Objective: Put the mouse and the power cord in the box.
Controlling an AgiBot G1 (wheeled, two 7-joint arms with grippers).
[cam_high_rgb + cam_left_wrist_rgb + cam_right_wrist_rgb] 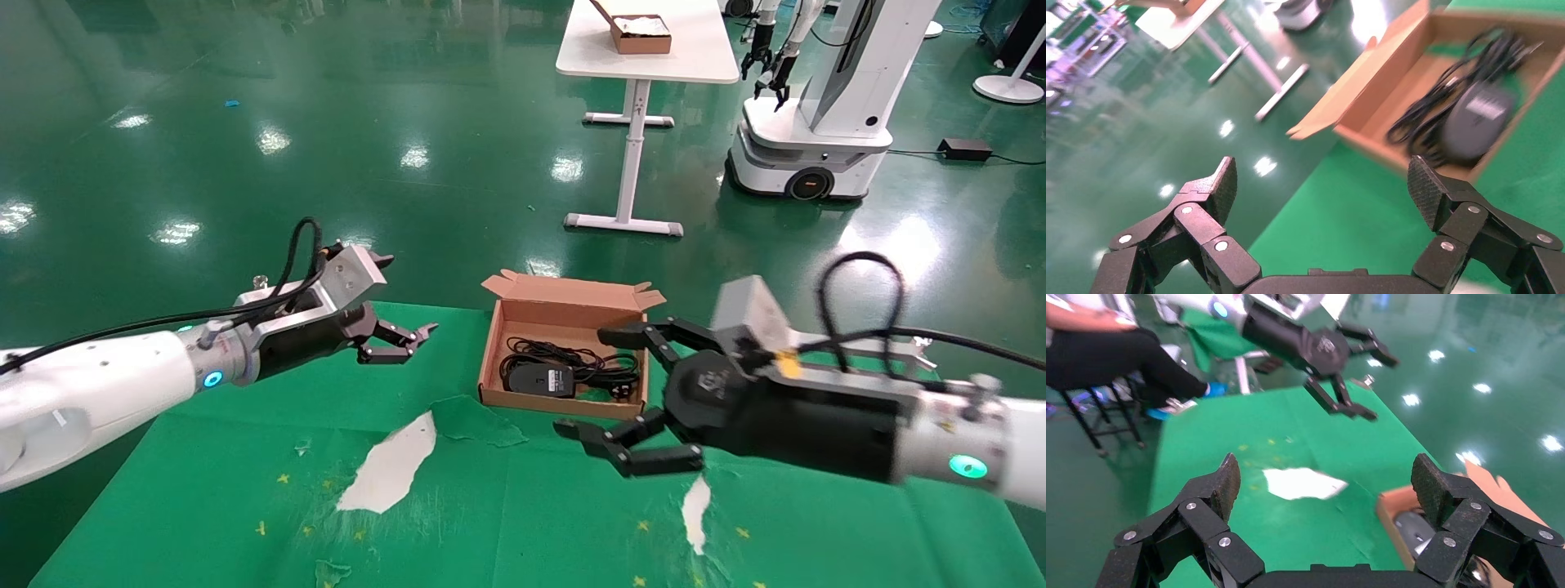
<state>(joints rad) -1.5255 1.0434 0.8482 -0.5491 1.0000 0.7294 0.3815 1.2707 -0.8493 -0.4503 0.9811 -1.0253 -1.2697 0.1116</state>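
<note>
The shallow brown cardboard box (493,349) stands open at the far middle of the green table. In it the black mouse (538,379) lies label side up, with black cable coiled behind it. The power cord's plug (625,393) rests in the box's near right corner; I cannot tell thin wire from thick cord within the coil. My left gripper (413,344) hovers open and empty to the left of the box. My right gripper (595,394) is open and empty at the box's right side, above its near right corner. The left wrist view shows the box (1379,92), the mouse (1480,115) and the coil.
The green table cover has torn white patches (392,467) (696,508) in front of the box. Behind the table, on the green floor, stand a white table (654,61) carrying a smaller brown box (641,34), and another robot (817,131). A seated person (1107,352) shows in the right wrist view.
</note>
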